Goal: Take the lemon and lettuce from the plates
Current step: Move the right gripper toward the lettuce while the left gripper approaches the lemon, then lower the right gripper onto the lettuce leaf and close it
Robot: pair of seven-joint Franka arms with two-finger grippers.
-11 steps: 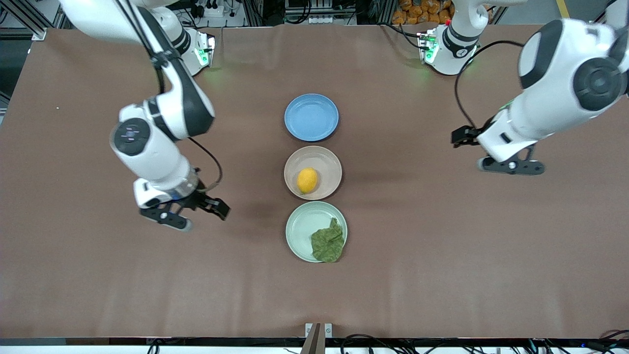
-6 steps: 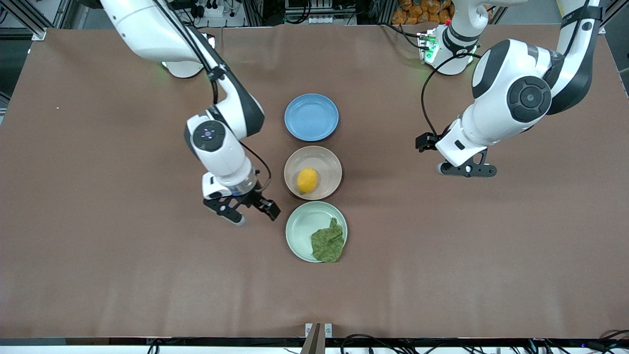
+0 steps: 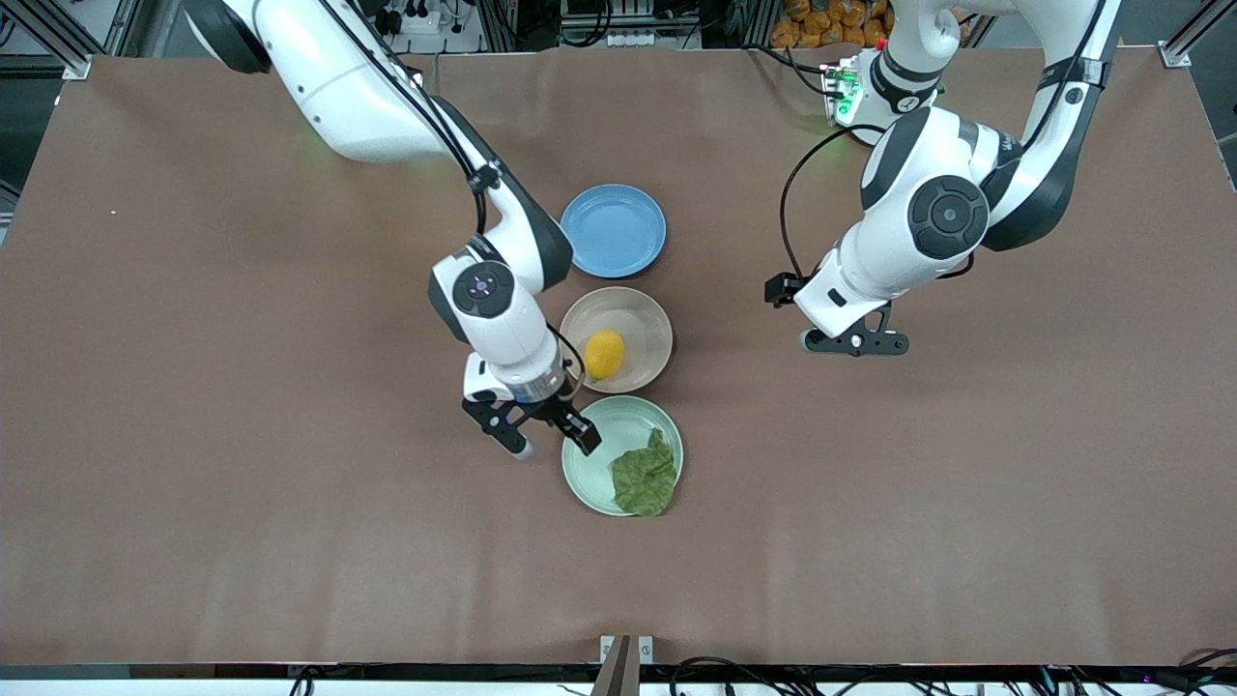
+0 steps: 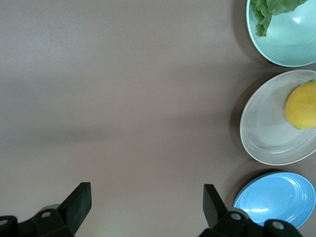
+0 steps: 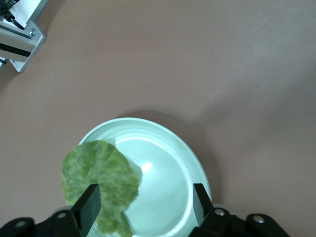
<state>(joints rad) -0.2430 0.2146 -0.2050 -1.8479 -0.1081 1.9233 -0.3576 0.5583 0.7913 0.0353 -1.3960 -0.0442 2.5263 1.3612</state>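
Note:
The yellow lemon (image 3: 604,354) lies in the beige plate (image 3: 643,314). The green lettuce (image 3: 645,474) lies in the mint green plate (image 3: 591,462), which is nearer to the front camera. My right gripper (image 3: 553,445) is open and empty over the mint plate's rim on the right arm's side. In the right wrist view the lettuce (image 5: 98,180) and mint plate (image 5: 168,177) lie under the gripper (image 5: 145,205). My left gripper (image 3: 855,343) is open and empty over bare table, toward the left arm's end from the beige plate. The left wrist view shows the lemon (image 4: 302,105) off to the side of the gripper (image 4: 145,202).
An empty blue plate (image 3: 614,230) sits farther from the front camera than the beige plate, in line with it. A metal bracket (image 3: 626,650) is at the table's front edge. Brown table cover stretches on both sides of the plates.
Both arms have swung in toward the plates. The right gripper moved from the right arm's end to the mint plate's rim. The left gripper moved closer to the beige plate.

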